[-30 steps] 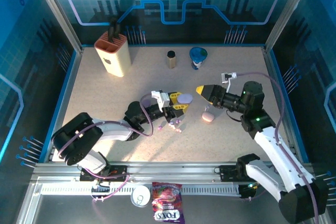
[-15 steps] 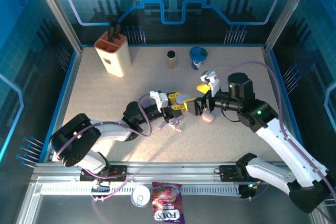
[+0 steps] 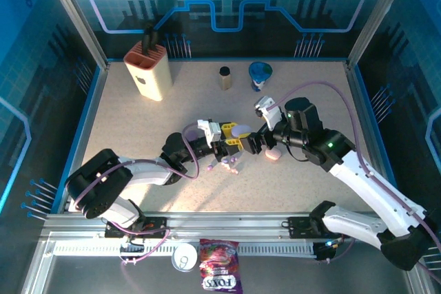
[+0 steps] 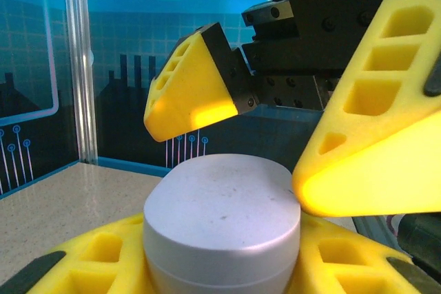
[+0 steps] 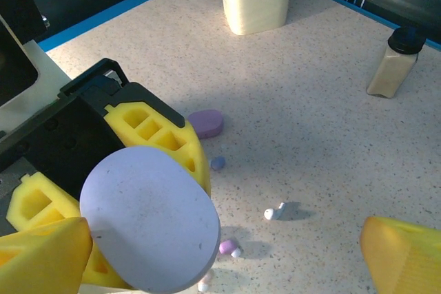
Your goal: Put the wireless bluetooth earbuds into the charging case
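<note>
My left gripper (image 3: 234, 137) is shut on a closed lavender charging case (image 3: 241, 129), held lid up above the table. In the left wrist view the case (image 4: 222, 211) sits between my yellow fingers (image 4: 89, 266). My right gripper (image 3: 251, 141) is open, and its yellow fingers (image 4: 193, 91) stand on either side of the case without touching it. In the right wrist view the case lid (image 5: 148, 218) fills the lower left. Three tiny earbuds lie on the table below: a white one (image 5: 275, 211), a purple one (image 5: 229, 246) and a pinkish one (image 5: 205, 284); they also lie under the grippers (image 3: 231, 163).
A pink case (image 3: 273, 154) lies just right of the grippers. A second purple case (image 5: 206, 123) and a small blue bit (image 5: 218, 163) lie behind the left gripper. At the back stand a cream knife block (image 3: 147, 70), a small bottle (image 3: 224, 78) and a blue cup (image 3: 260, 74).
My right arm has swung left and down, and its open fingers now straddle the held case. The left gripper and the case have stayed put.
</note>
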`<state>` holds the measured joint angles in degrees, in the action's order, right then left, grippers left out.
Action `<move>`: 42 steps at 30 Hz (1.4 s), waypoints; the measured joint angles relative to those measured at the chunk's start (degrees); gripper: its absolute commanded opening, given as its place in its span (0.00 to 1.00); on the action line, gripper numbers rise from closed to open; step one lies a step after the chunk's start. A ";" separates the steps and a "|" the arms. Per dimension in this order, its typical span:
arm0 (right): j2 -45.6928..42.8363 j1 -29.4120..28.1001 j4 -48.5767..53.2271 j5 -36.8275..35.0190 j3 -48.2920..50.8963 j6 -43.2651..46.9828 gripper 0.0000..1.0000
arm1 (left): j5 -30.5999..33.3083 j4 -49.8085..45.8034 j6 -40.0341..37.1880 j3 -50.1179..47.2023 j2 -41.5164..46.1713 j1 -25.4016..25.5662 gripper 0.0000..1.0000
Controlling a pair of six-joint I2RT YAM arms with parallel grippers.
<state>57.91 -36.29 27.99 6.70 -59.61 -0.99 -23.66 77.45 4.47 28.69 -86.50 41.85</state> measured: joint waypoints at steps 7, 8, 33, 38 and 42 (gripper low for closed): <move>-0.48 -1.31 -2.60 -4.02 0.46 2.12 1.00 | 0.31 -0.44 0.15 0.00 0.00 -0.44 0.24; -0.74 -1.31 -3.37 -4.61 0.66 2.23 1.00 | 0.42 -0.50 0.15 0.00 0.00 -0.46 0.24; 1.14 2.71 -5.25 -0.31 -2.47 2.62 0.88 | -3.41 -1.27 2.10 -0.76 2.71 -0.44 0.23; 1.38 4.94 -2.27 5.57 -2.95 5.05 0.83 | -5.38 -1.64 3.13 -0.76 4.76 -0.44 0.23; 1.25 7.04 -1.88 10.69 -2.99 5.99 0.91 | -6.03 -2.64 3.15 -0.76 5.66 -0.44 0.24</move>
<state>59.16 -29.26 26.11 17.39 -62.61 4.99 -29.69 74.81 7.62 27.92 -80.84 41.41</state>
